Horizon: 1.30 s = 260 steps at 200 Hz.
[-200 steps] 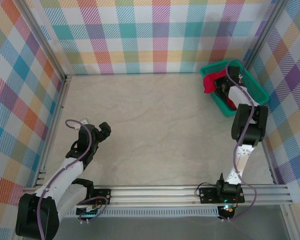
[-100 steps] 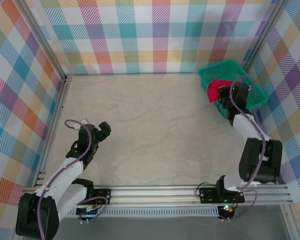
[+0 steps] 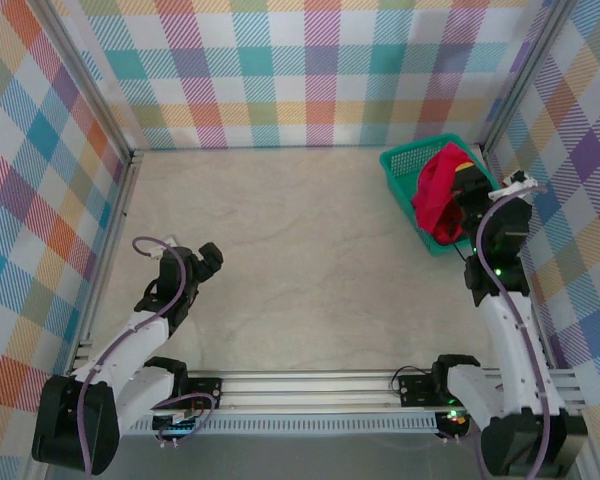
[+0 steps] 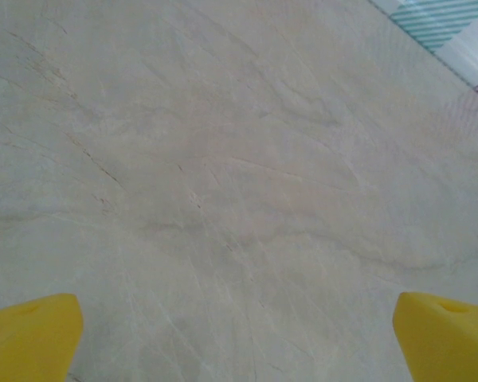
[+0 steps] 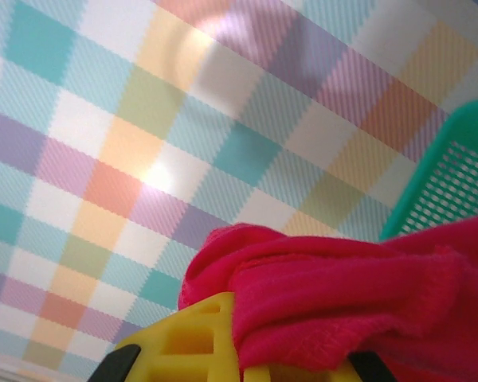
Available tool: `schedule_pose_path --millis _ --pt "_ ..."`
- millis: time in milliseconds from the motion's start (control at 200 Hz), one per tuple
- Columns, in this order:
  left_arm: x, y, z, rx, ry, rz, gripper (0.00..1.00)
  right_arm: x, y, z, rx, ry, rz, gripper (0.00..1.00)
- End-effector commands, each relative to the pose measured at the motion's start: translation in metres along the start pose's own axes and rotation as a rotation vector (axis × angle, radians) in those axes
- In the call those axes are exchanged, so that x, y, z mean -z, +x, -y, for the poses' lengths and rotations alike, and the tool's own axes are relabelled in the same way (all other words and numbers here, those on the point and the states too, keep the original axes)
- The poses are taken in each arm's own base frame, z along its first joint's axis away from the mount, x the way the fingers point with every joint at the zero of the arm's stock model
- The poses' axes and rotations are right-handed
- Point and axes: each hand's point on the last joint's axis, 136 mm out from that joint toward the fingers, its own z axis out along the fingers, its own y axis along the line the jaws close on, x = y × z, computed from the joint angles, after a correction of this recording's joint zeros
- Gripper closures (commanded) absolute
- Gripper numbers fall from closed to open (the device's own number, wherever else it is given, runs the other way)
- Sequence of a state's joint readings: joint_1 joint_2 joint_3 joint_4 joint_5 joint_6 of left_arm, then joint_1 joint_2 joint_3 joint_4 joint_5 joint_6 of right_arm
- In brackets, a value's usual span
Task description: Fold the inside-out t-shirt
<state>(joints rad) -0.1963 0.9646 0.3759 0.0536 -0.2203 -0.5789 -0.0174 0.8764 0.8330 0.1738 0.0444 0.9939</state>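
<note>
At the near edge of the counter (image 3: 300,250), two arms rise from an aluminium rail (image 3: 310,385), their bases set side by side. The left arm reaches a short way forward along the left side, and its left pincer (image 3: 208,258) hovers over bare, pale, marble-patterned surface with nothing between its jaws. The left wrist view confirms the released state: the two yellow fingertips (image 4: 28,338) sit at opposite bottom corners of the picture, spread wide, with the veined counter (image 4: 223,159) between and beyond them. Farther back on the right side, the right arm stretches toward the far right corner, where its right pincer (image 3: 467,188) is clenched on the inside-out t-shirt (image 3: 440,195). The bright red cloth hangs bunched in a crumpled mass at the teal mesh basket (image 3: 400,160), covering the basket's right half; whether its lower folds rest inside the basket or hang clear of it cannot be told from above. In the right wrist view, the red knit fabric (image 5: 342,302) is bundled over and between the yellow fingers (image 5: 195,342) of the right pincer (image 5: 303,354), with a corner of the basket's mesh wall (image 5: 454,179) just behind it at the right. Beyond everything stand the pastel plaid walls (image 3: 280,70) that enclose the counter on three sides, filling the background of the right wrist view as well (image 5: 143,119).
</note>
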Motion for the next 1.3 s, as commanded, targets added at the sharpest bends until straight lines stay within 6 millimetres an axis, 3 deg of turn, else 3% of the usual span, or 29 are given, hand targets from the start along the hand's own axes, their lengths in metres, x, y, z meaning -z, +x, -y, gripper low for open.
schedule_pose_path --millis 0,85,210,390,510,565,660,735,810,1035,1075,1135,1175,1295 --pt "-0.002 -0.002 0.013 -0.038 0.035 -0.022 0.0 0.007 -0.007 -0.025 0.086 -0.032 -0.007 1.0" --pt "-0.006 0.002 0.017 -0.052 0.049 -0.052 0.0 0.007 -0.008 -0.051 0.124 -0.073 -0.045 1.0" --pt "-0.009 0.008 0.025 -0.083 0.073 -0.101 0.0 0.004 -0.003 -0.105 0.197 -0.219 -0.076 1.0" --pt "-0.013 0.013 0.029 -0.097 0.087 -0.139 0.0 0.005 0.014 -0.211 0.354 -0.439 -0.167 1.0" --pt "-0.013 0.014 0.03 -0.098 0.091 -0.145 0.0 0.008 0.026 -0.269 0.403 -0.574 -0.204 1.0" --pt "-0.013 0.014 0.031 -0.099 0.092 -0.146 0.0 0.008 0.032 -0.288 0.41 -0.617 -0.232 1.0" --pt "-0.013 0.014 0.03 -0.1 0.09 -0.144 0.0 -0.002 0.058 -0.303 0.406 -0.656 -0.306 1.0" --pt "-0.012 0.013 0.03 -0.1 0.087 -0.14 0.0 -0.018 0.091 -0.301 0.395 -0.652 -0.389 1.0" --pt "-0.012 0.012 0.029 -0.099 0.084 -0.138 0.0 -0.042 0.135 -0.283 0.356 -0.595 -0.503 1.0" --pt "-0.01 0.011 0.028 -0.098 0.08 -0.129 0.01 -0.115 0.274 -0.176 0.253 -0.322 -0.81 1.0" --pt "-0.009 0.011 0.027 -0.1 0.078 -0.127 0.01 -0.125 0.298 -0.157 0.242 -0.273 -0.873 0.94" --pt "-0.009 0.01 0.027 -0.099 0.077 -0.124 0.01 -0.134 0.327 -0.134 0.245 -0.19 -0.977 0.65" --pt "-0.009 0.01 0.026 -0.1 0.075 -0.125 0.01 -0.137 0.339 -0.122 0.264 -0.131 -1.039 0.57" --pt "-0.009 0.015 0.033 -0.101 0.116 -0.144 0.01 -0.135 0.338 -0.102 0.377 -0.014 -1.105 0.44"
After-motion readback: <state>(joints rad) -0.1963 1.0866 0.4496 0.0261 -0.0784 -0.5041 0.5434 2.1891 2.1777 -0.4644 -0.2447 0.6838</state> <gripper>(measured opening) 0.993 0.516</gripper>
